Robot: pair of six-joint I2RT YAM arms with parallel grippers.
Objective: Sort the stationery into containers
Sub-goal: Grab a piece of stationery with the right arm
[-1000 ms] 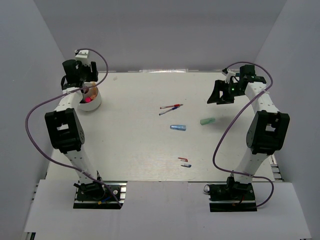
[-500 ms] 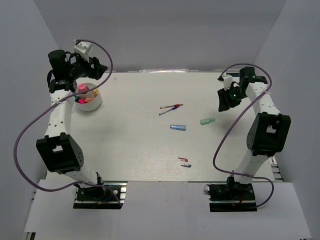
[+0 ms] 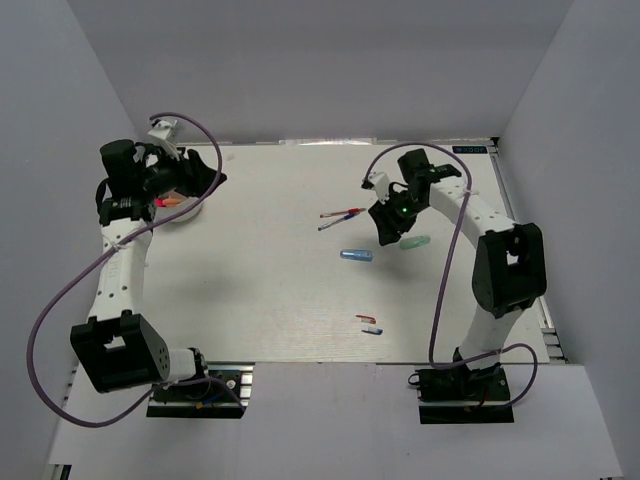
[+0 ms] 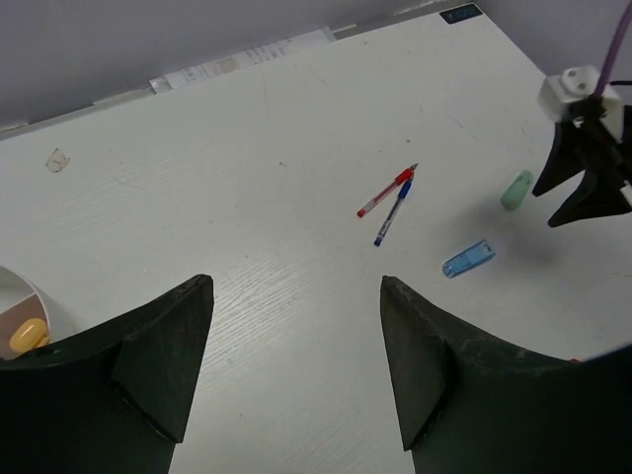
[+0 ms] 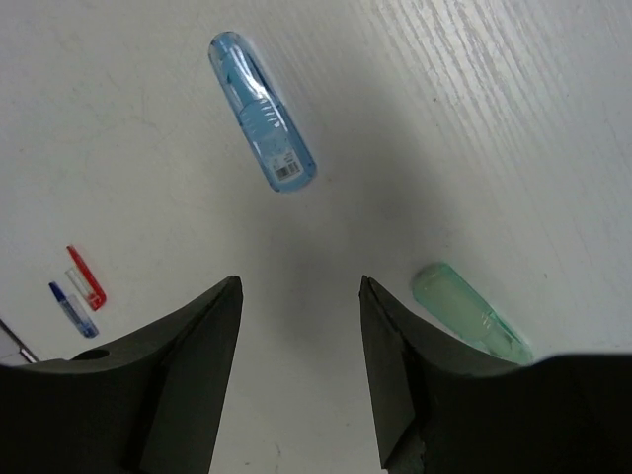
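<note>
I'd shift my right gripper (image 5: 298,291) (jaws spread, empty) over the blue marker (image 5: 469,314), straddle its width, then descend before closing.

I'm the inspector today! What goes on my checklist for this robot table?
Surface: white table, no spills seen.
Job's things: white bowl at the far left, with an orange piece inside. Loose on the table: red pen beside blue pen, blue marker, mint marker, tiny red piece, tiny blue piece.
Clutter: one small clear scrap near the far edge.
End effectors: left end effector open, empty, by the bowl. Right end effector open, empty, between the blue and mint markers.
Cables: purple left cable and right cable loop off the arms.
Surroundings: grey walls; nothing else seen.
</note>
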